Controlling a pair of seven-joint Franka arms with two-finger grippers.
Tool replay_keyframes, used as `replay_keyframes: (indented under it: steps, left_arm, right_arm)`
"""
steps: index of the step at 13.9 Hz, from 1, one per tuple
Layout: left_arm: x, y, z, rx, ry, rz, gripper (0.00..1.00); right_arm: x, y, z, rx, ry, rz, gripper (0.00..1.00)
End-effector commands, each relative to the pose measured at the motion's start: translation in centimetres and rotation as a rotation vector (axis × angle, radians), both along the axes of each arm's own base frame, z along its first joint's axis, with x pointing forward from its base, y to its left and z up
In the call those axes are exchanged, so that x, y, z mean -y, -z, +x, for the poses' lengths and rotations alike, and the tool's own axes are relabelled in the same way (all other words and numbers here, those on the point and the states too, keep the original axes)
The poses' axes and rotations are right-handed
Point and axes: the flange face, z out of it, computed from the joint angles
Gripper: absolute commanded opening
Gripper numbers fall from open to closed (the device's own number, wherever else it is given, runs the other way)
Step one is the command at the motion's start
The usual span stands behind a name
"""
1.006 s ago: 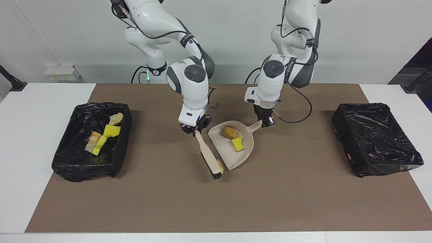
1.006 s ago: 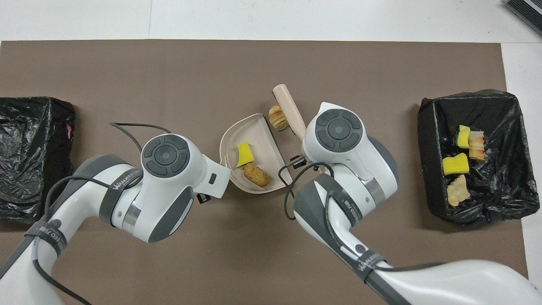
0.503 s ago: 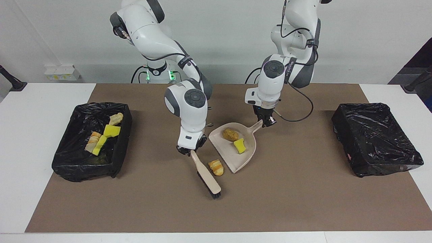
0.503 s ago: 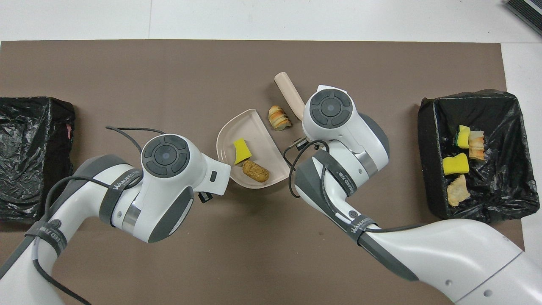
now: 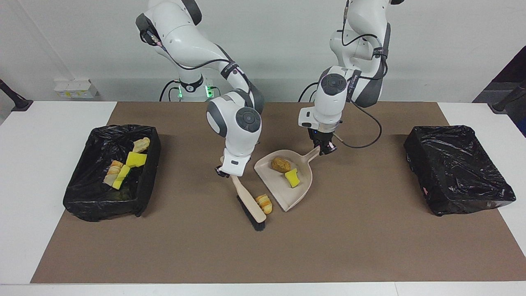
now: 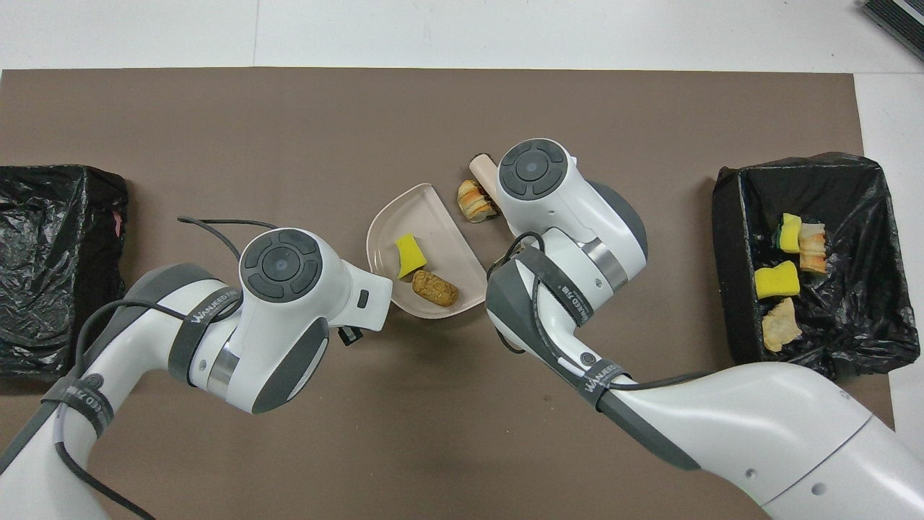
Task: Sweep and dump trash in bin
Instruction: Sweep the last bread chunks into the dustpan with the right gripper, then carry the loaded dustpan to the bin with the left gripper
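Left end effector (image 5: 324, 150) grips dustpan (image 5: 283, 185) holding two scraps (image 5: 286, 170).

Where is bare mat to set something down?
Free: between the dustpan and the empty bin, and the mat's strip farthest from the robots. Crowded: around the brush, the loose scrap and the dustpan's mouth.

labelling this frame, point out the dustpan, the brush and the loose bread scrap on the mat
dustpan (image 5: 302, 187), facing view, bare pan floor.
brush (image 5: 245, 197), facing view, middle of its beige back.
bread scrap (image 5: 264, 203), facing view, its middle, beside the brush.
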Motion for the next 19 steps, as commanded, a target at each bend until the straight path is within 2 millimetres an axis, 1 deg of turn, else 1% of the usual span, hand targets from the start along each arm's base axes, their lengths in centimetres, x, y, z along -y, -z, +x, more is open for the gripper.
replay_keyframes:
  steps: [1,2,3,4,5,6,9,11,12,13,14,15,16,18,19]
  left_arm:
    - [-0.6,0.1,-0.1,0.019,-0.039,-0.001,0.0]
    - [-0.6,0.1,-0.1,0.019,-0.042,-0.001,0.0]
    - [-0.6,0.1,-0.1,0.019,-0.042,-0.001,0.0]
    - [-0.6,0.1,-0.1,0.019,-0.042,-0.001,0.0]
    - [-0.6,0.1,-0.1,0.019,-0.042,-0.001,0.0]
    - [-0.6,0.0,0.0,0.02,-0.042,-0.002,0.0]
    - [-1.2,0.1,0.5,0.019,-0.043,-0.002,0.0]
    - [-1.3,-0.1,0.8,0.024,-0.043,-0.005,0.0]
    - [-1.7,-0.7,1.0,0.032,-0.044,-0.009,0.0]
    - [-2.3,-1.4,1.4,0.04,-0.036,-0.014,0.0]
    - [-3.5,-2.0,2.1,0.046,-0.052,-0.015,0.0]
    - [-4.1,-2.9,2.5,0.059,-0.055,-0.022,0.0]
    - [-5.1,-3.8,2.9,0.069,-0.052,-0.029,0.0]
    - [-7.5,-5.5,3.4,0.065,-0.054,-0.048,0.0]
    - [-9.3,-6.5,3.9,0.052,-0.065,-0.075,0.0]
  right_arm:
    - [-2.1,0.5,-5.1,-0.037,-0.028,-0.048,0.0]
    - [-3.1,0.8,-6.5,-0.063,-0.031,-0.033,0.0]
    - [-4.5,0.1,-7.6,-0.073,-0.022,-0.005,0.0]
    - [-5.6,0.0,-8.4,-0.074,-0.006,0.005,0.0]
    - [-7.2,-0.4,-9.2,-0.071,-0.008,0.015,0.0]
    - [-7.3,-0.9,-9.5,-0.082,0.008,0.021,0.0]
    - [-4.7,-3.6,-8.1,-0.08,0.059,0.062,0.0]
    - [-3.7,-6.3,-8.0,-0.052,0.106,0.08,0.0]
    - [-2.4,-7.8,-7.7,-0.034,0.13,0.071,0.0]
    - [-1.4,-9.2,-7.6,-0.028,0.153,0.07,0.0]
    - [-1.0,-10.8,-8.0,-0.019,0.171,0.073,0.0]
    - [-0.6,-11.5,-8.5,-0.027,0.185,0.061,0.0]
    - [-0.5,-11.7,-9.2,-0.037,0.202,0.034,0.0]
    - [-1.4,-11.9,-10.1,-0.021,0.294,0.014,0.0]
    - [-2.1,-12.1,-10.7,-0.033,0.33,0.027,0.0]
